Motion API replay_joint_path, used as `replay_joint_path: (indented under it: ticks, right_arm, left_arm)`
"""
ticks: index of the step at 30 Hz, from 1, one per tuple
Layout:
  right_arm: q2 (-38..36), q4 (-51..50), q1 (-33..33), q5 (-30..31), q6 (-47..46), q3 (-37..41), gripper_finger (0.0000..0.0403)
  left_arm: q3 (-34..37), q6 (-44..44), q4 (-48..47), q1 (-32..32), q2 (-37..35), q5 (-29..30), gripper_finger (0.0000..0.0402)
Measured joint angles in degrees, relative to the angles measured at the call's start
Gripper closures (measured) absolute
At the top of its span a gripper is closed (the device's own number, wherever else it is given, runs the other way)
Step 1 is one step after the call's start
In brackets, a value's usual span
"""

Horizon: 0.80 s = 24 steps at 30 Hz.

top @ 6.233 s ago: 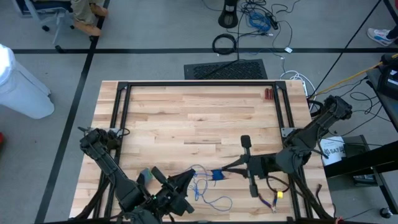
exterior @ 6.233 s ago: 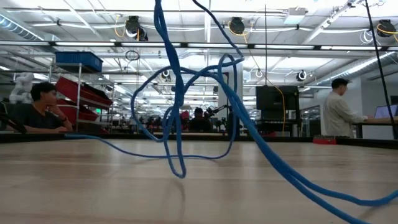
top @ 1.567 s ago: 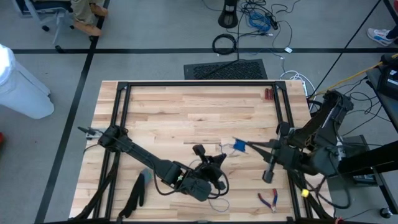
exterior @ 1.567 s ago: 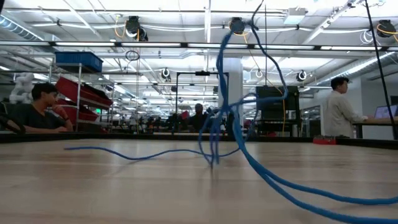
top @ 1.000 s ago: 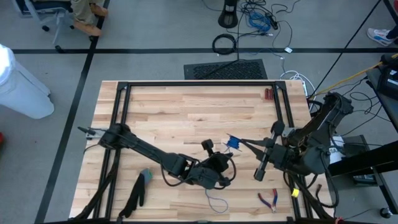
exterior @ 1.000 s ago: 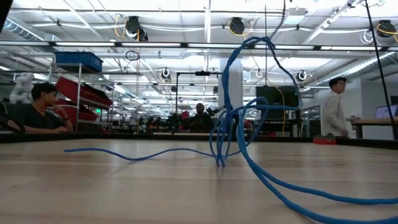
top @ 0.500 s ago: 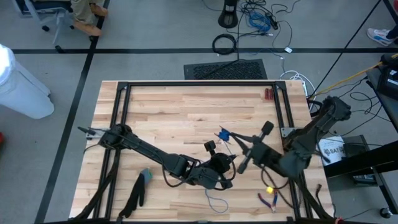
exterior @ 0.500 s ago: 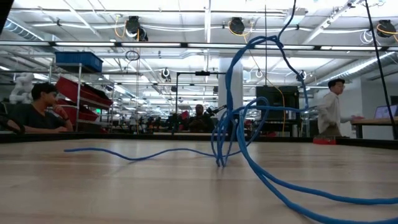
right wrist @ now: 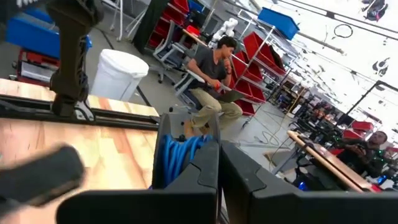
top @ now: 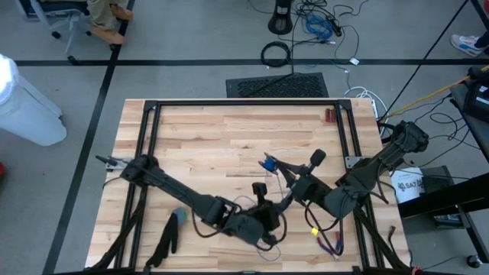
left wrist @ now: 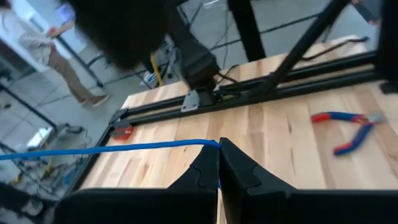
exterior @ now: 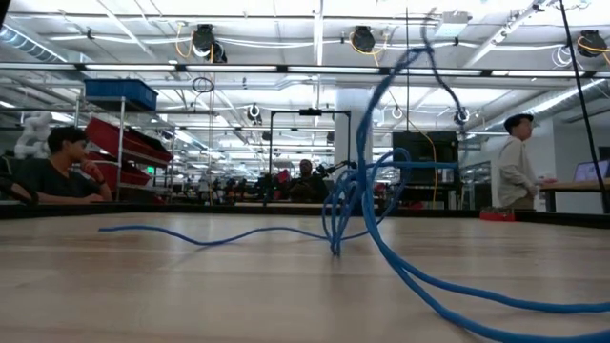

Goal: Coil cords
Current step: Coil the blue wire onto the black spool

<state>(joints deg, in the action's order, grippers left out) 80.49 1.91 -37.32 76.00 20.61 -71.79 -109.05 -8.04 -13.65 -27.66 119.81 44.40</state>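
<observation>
Fingertips of the left gripper (left wrist: 219, 163) press together on the cord (left wrist: 112, 149), which runs off as 1 taut blue line past the picture's edge. From above, that left gripper (top: 263, 200) is hard to make out, a dark mass low on the table (top: 206, 141). The right gripper (right wrist: 219, 163) holds a spool, several turns of the blue cord wound on it; in the high view the spool of blue cord (top: 269, 163) sits at its tip, raised over the table's middle. Level with the table, neither gripper shows: only the cord (exterior: 357, 205) rising in tangled loops from 1 spot on the wood and trailing off both ways. It is thin, blue and only partly coiled. Red-handled pliers (left wrist: 348, 127) lie nearby.
</observation>
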Motion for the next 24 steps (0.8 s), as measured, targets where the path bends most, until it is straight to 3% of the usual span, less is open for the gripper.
replay_joint_path:
  ticks: [8, 13, 18, 24]
  right_arm:
    - [0.0, -0.2, -0.2, -10.2, -0.8, 0.0, 0.0403]
    - [0.0, -0.5, -0.3, -14.5, -2.8, 0.0, 0.0403]
    - [0.0, -1.4, -0.3, -15.0, -4.7, 0.0, 0.0403]
    - [0.0, -4.2, -0.1, -15.1, -6.1, 0.0, 0.0403]
  left_arm:
    - [-6.9, 0.2, -11.9, -2.9, 0.0, 2.6, 0.04]
    - [-7.3, 0.0, -13.3, -4.1, -0.2, 6.6, 0.04]
    - [-7.3, -0.1, -13.7, -4.3, -0.5, 8.5, 0.04]
    - [-7.3, 0.1, -11.0, -4.9, -0.8, 6.7, 0.04]
